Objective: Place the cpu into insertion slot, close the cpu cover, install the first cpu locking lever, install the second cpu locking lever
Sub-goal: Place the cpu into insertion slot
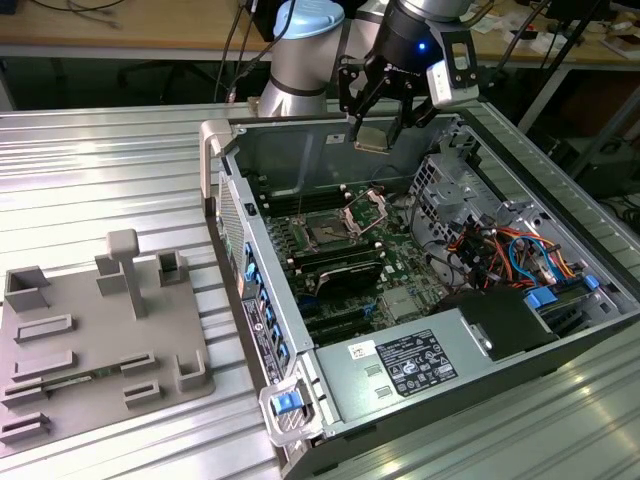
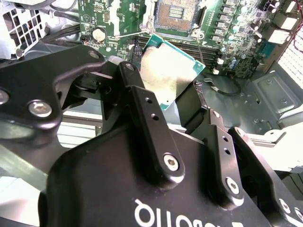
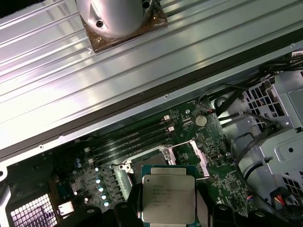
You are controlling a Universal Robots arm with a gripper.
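My gripper (image 1: 373,128) is shut on the cpu (image 1: 370,139) and holds it in the air above the back of the open computer case. In the second wrist view the cpu's tan-gold underside (image 2: 165,71) sits between two black fingers (image 2: 142,109). Its silver top (image 3: 168,198) faces the first wrist view. The insertion slot (image 1: 328,232) lies on the motherboard below, toward the exterior view's left, and has nothing in it (image 2: 177,12). The cpu cover (image 1: 368,208) stands swung open at the slot's edge. A thin lever rod (image 2: 128,34) sticks out beside the slot.
Black memory sticks (image 1: 340,265) lie just in front of the slot. Coloured cables and a drive cage (image 1: 500,250) crowd the case on the exterior view's right. A power supply (image 1: 420,360) fills the near end. A grey fixture plate (image 1: 100,340) lies on the ribbed table.
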